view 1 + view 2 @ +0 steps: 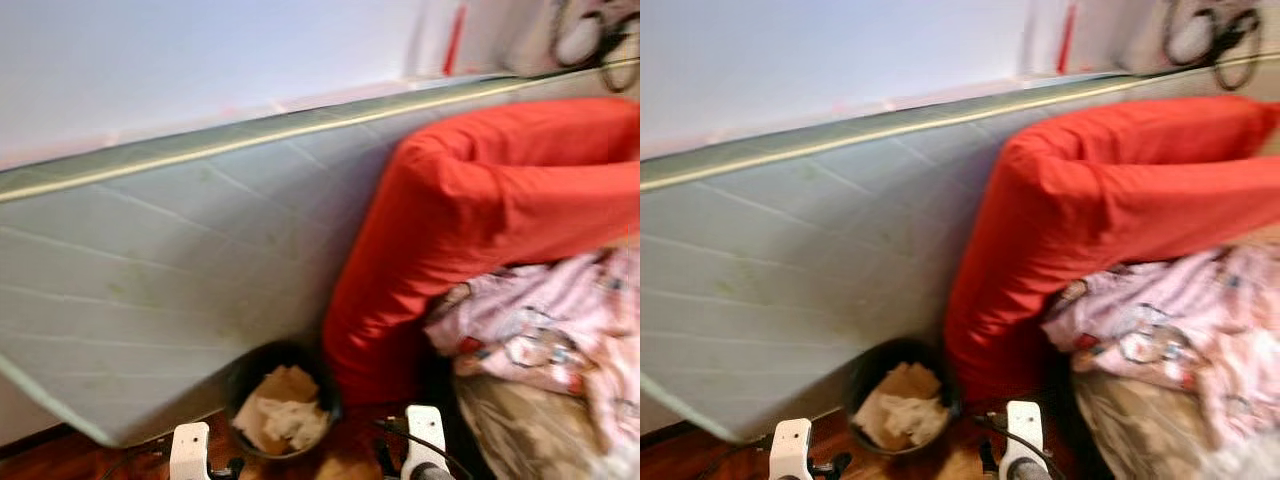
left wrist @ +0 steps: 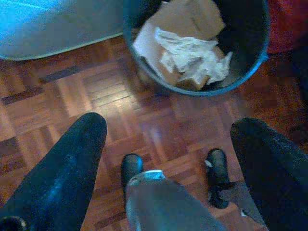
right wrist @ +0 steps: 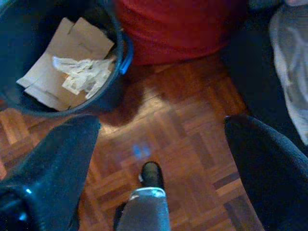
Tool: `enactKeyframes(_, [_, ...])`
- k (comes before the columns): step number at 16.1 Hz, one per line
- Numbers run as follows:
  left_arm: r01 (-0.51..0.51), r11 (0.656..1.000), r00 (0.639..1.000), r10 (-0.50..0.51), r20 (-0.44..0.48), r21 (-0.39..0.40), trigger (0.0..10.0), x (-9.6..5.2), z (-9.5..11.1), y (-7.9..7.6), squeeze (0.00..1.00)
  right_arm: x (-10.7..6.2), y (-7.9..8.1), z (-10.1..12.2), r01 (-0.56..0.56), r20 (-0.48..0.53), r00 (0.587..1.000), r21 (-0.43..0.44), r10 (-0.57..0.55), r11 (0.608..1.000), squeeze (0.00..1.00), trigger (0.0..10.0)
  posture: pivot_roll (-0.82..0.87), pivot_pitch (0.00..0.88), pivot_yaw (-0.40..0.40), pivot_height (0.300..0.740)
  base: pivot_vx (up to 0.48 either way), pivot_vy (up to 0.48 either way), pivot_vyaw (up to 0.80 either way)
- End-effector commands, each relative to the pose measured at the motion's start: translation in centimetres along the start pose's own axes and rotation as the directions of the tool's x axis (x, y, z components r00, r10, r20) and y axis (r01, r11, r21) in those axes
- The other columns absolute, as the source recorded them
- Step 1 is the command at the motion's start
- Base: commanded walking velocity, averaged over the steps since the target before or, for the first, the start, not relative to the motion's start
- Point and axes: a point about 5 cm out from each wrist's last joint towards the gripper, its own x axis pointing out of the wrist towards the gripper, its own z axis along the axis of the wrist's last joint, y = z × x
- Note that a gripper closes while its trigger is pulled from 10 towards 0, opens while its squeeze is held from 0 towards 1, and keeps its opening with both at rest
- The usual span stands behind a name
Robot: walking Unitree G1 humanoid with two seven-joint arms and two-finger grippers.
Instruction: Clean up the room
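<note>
Where the grey mattress [image 1: 170, 270] leans on edge against the pale wall [image 1: 200, 60], a dark round bin [image 1: 283, 398] stands on the wood parquet floor [image 2: 120, 120] at its near right corner. Bin contents: flattened brown cardboard [image 2: 187, 19] and crumpled whitish paper [image 2: 190, 50], piled to roughly half depth. Just right of the bin, touching or nearly so, a large red cushion [image 1: 480, 200] slumps over against the mattress. Further right lies a heap of pink patterned fabric [image 1: 560, 320], with tan cloth [image 1: 520, 425] below it.

Left pincer [image 2: 168, 159]: held above the floor on the near side of the bin, fingers spread wide, nothing between them. Right pincer [image 3: 159, 159]: likewise wide and empty, over bare parquet on the near side of the red cushion, right of the bin.
</note>
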Motion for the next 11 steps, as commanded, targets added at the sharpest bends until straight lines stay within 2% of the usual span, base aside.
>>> enactKeyframes(1, [-0.010,1.000,1.000,0.010,-0.015,-0.008,10.0,-0.1,-0.4,0.2,0.00,-0.1,-0.2,-0.7,0.000,-0.023,1.000,-0.006,0.000,1.000,0.00,10.0,0.03,0.000,-0.035,0.740,0.000,0.000,-0.65])
enactKeyframes(7, [-0.025,1.000,1.000,0.025,0.000,0.003,10.0,-0.1,0.0,0.8,0.00,-0.2,-0.5,-1.0,-0.005,-0.029,1.000,-0.013,0.004,1.000,0.00,10.0,0.04,0.000,-0.037,0.740,0.000,0.000,-0.65])
enactKeyframes(11, [-0.021,1.000,1.000,0.021,0.019,0.013,10.0,0.1,0.7,0.5,0.00,-0.2,-0.7,-1.0,-0.002,-0.026,1.000,-0.015,0.001,1.000,0.00,10.0,0.04,0.000,-0.039,0.740,0.000,-0.389,-0.65])
